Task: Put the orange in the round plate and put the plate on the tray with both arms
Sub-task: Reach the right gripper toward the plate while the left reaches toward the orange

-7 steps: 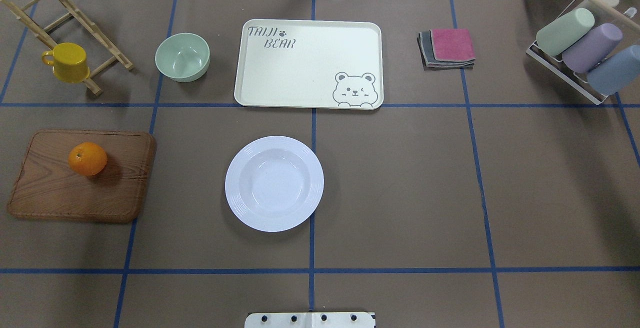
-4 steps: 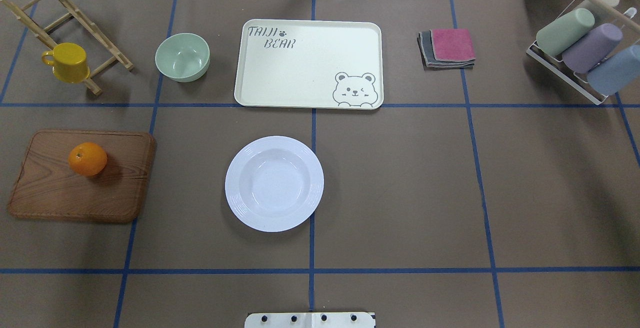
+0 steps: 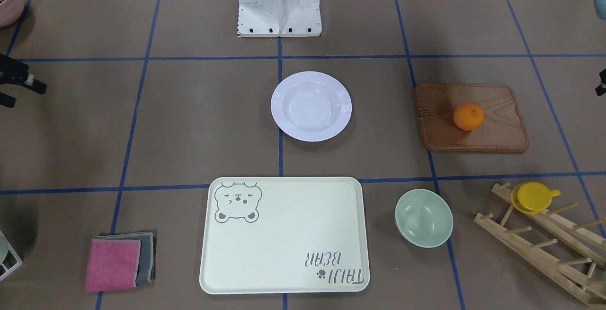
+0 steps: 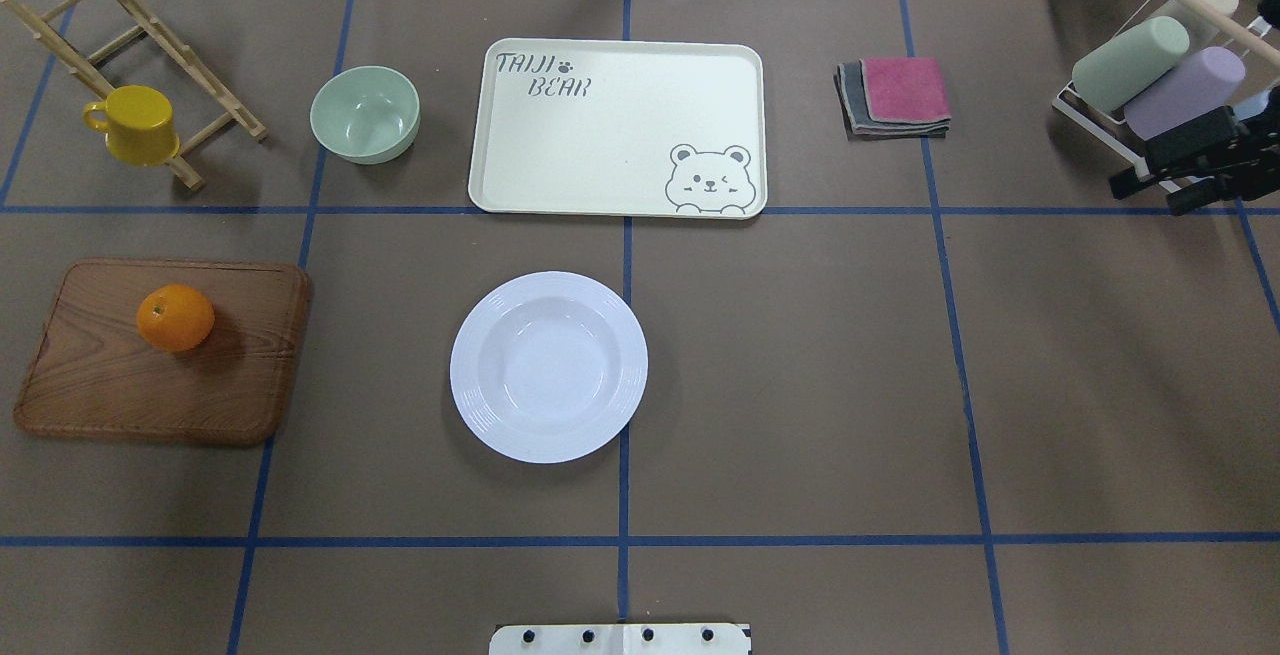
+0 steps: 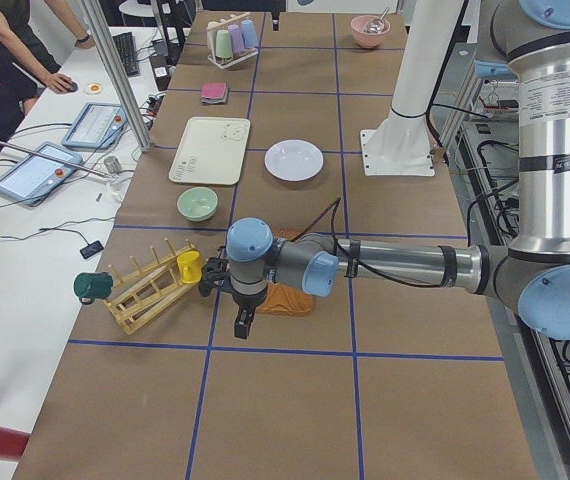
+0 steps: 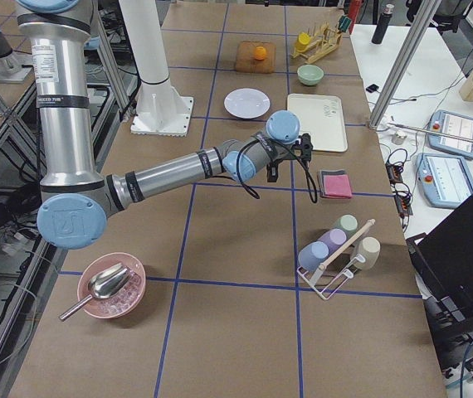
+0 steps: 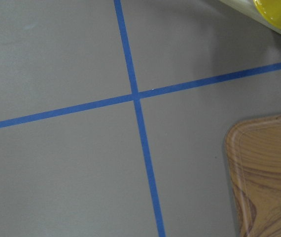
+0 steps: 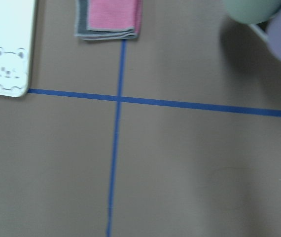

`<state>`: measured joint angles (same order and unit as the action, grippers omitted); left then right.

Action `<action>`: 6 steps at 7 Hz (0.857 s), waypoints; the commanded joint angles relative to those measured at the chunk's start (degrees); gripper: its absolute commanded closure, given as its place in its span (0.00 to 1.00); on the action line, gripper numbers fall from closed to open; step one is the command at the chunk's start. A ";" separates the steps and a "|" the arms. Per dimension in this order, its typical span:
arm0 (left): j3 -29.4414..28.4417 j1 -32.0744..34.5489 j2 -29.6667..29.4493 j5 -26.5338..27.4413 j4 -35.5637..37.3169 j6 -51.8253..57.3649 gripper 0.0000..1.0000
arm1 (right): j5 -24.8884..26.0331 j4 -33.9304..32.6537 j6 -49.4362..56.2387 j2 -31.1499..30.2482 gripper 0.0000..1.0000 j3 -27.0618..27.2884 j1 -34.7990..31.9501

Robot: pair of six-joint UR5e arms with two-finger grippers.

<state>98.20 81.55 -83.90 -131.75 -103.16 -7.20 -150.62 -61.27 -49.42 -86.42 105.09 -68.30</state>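
The orange (image 4: 175, 317) rests on a brown wooden board (image 4: 120, 395) at the table's left. At the middle lies the white round plate (image 4: 548, 365), with nothing in it. Beyond it is the cream tray (image 4: 615, 125) with the bear face, also bare. My right gripper (image 4: 1150, 197) pokes in from the right edge over the cup rack, far from the plate, and its fingers look apart and hold nothing. My left gripper (image 5: 240, 322) hangs near the board's outer end. It shows clearly only in the left side view, and it is open and empty.
A pale green bowl (image 4: 365, 113) stands left of the tray. A yellow cup (image 4: 135, 123) hangs on a wooden rack (image 4: 150, 30) at the far left. Folded pink and grey cloths (image 4: 895, 95) lie right of the tray. A wire rack of cups (image 4: 1130, 65) sits at the far right.
My right gripper has come into the overhead view at the right edge and now covers the blue cup on the rack. Orange, plate and tray have not moved.
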 commanded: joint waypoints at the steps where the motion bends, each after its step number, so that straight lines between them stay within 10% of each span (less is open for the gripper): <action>1: 0.06 -3.40 -0.03 0.00 -3.08 -6.74 0.00 | 13.78 28.36 -37.23 4.74 0.00 -3.03 14.80; 3: 0.24 -7.52 -0.12 0.09 -8.60 -17.78 0.00 | 27.50 43.20 -53.98 5.64 0.00 -4.37 26.24; 6: 5.58 -19.36 -1.69 3.32 -12.06 -37.82 0.00 | 40.03 44.04 -57.54 6.70 0.00 -3.84 36.64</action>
<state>101.12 67.34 -84.60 -130.47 -114.74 -37.01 -114.48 -17.72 -106.17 -79.91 101.18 -35.27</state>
